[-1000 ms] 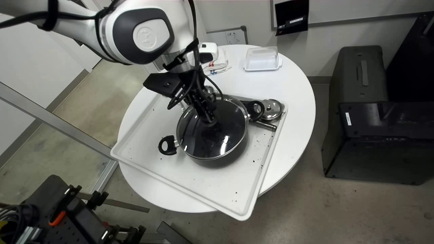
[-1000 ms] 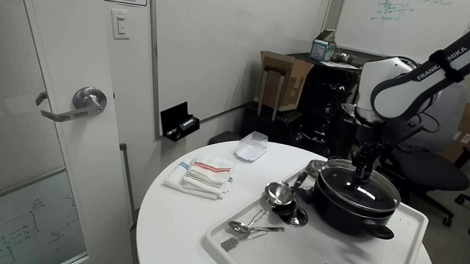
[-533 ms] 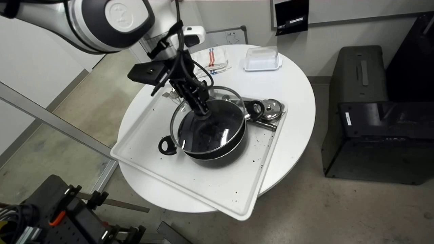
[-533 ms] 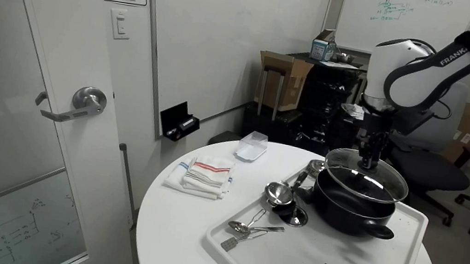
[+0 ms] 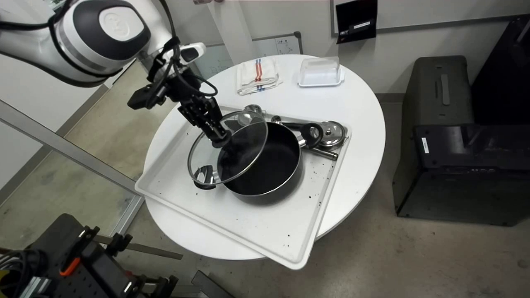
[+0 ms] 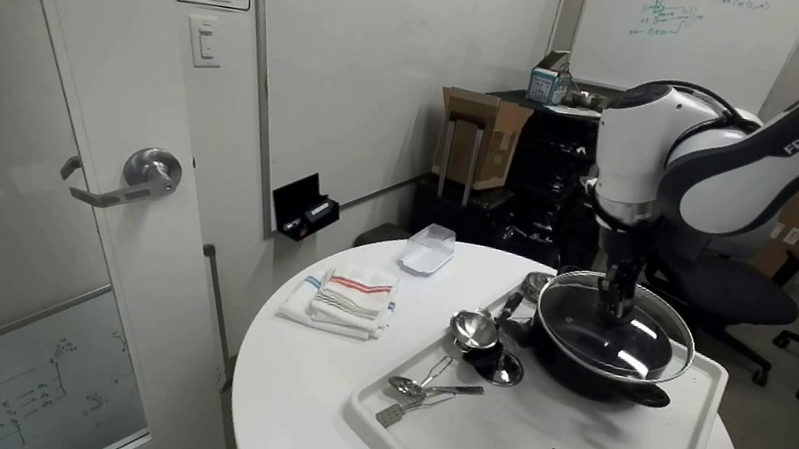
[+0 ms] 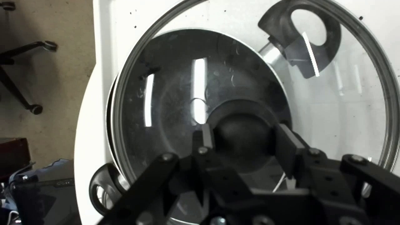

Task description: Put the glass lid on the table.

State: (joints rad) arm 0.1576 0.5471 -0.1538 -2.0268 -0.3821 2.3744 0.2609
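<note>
The glass lid (image 5: pixel 244 155) is a clear disc with a thin metal rim and a black centre knob. My gripper (image 5: pixel 220 138) is shut on the knob (image 7: pixel 245 134). The lid hangs tilted above the black pan (image 5: pixel 275 165), shifted off its centre and over one handle. In an exterior view the lid (image 6: pixel 589 332) overlaps the pan (image 6: pixel 582 380) and my gripper (image 6: pixel 615 308) stands above its middle. The wrist view shows the pan through the glass of the lid (image 7: pixel 175 93). The round white table (image 5: pixel 356 107) lies under a white tray that bears the pan.
The white tray (image 5: pixel 256 236) has a raised edge and overhangs the table. Small metal pots (image 5: pixel 331 134) crowd the pan's side. Small utensils (image 6: pixel 421 394) lie on the tray. Folded towels (image 6: pixel 353 297) and a clear plastic box (image 6: pixel 429 250) stand on the table.
My gripper has lifted the lid off the pan and carried it sideways, leftward in an exterior view. The lid has tilted and part of the pan's inside is uncovered. The pan has stayed put.
</note>
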